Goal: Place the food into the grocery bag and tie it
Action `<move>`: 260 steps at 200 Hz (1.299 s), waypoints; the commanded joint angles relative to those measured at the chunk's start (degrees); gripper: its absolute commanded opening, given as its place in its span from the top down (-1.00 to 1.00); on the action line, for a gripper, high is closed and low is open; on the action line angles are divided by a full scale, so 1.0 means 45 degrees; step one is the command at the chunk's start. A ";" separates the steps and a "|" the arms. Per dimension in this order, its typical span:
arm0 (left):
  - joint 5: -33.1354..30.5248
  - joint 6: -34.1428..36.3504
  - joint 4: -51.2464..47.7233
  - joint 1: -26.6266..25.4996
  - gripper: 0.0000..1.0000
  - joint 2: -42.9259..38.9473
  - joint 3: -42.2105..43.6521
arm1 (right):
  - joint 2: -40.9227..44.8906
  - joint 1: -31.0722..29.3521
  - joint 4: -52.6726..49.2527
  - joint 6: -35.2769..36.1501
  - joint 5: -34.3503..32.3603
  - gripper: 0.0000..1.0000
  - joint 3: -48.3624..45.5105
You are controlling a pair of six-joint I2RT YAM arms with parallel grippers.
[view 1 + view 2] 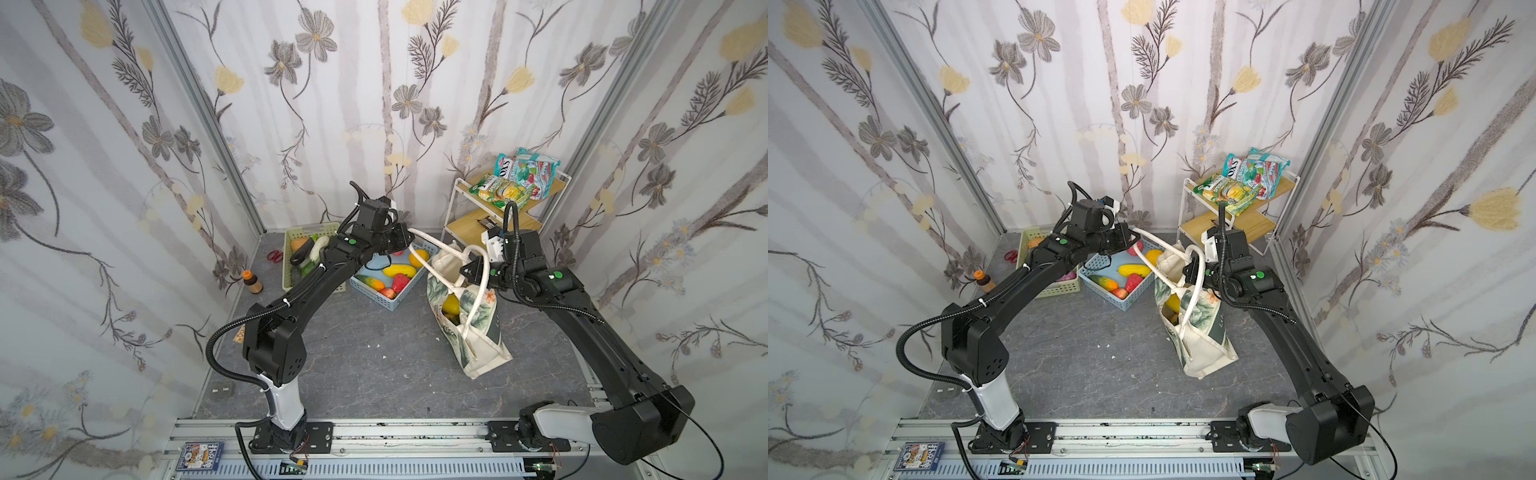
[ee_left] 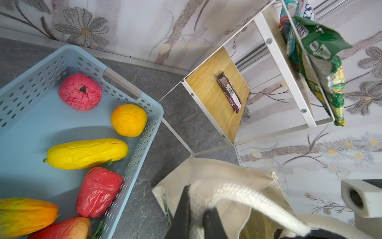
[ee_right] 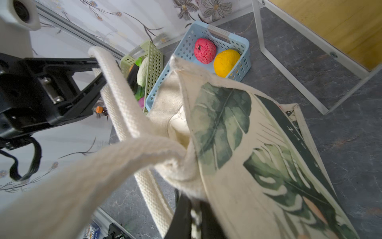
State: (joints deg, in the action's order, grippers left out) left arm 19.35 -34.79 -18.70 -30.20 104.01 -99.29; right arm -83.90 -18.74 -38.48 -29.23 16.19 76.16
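The cream grocery bag (image 1: pixel 478 345) with green leaf print leans on the grey table at centre right, in both top views. A yellow fruit (image 1: pixel 451 305) shows inside its mouth. My left gripper (image 1: pixel 409 241) is shut on one long cream handle (image 2: pixel 248 198), stretching it up and left over the blue basket. My right gripper (image 1: pixel 467 270) is shut on bunched cloth at the bag's top (image 3: pixel 186 175), with the second handle (image 1: pixel 482 270) looped over it. More food lies in the blue basket (image 2: pixel 134 144): a pink-red fruit (image 2: pixel 80 92), an orange (image 2: pixel 129 120), a yellow vegetable (image 2: pixel 86 153) and a red pepper (image 2: pixel 99 191).
A green basket (image 1: pixel 307 228) of vegetables stands at the back left, behind my left arm. The white two-tier shelf (image 1: pixel 457 208) at the back right carries snack packets (image 1: pixel 515 183) on top and a candy bar (image 2: pixel 229 92) below. A small bottle (image 1: pixel 252 282) and red scissors (image 1: pixel 273 256) lie by the left wall.
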 commanded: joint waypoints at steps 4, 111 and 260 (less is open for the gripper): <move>-0.1591 0.0157 -0.0404 0.0343 0.93 0.0069 -0.0363 | 0.0048 0.0084 -0.1987 0.0621 -0.1495 1.00 0.0237; 0.4431 -0.1429 0.1193 -0.1232 0.87 -0.1049 0.0180 | 0.0853 0.0429 0.0739 -0.1613 0.1263 -0.14 0.0383; 0.2081 -0.0782 -0.1222 -0.2408 1.00 0.0092 -0.2132 | 0.2694 0.0806 -0.1347 0.0098 0.1104 -0.56 -0.1384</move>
State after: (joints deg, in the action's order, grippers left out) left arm 31.42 -38.96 -23.07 -41.28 104.55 -107.81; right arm -74.08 -15.62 -48.58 -23.40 24.18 74.19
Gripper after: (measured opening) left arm 0.084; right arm 0.744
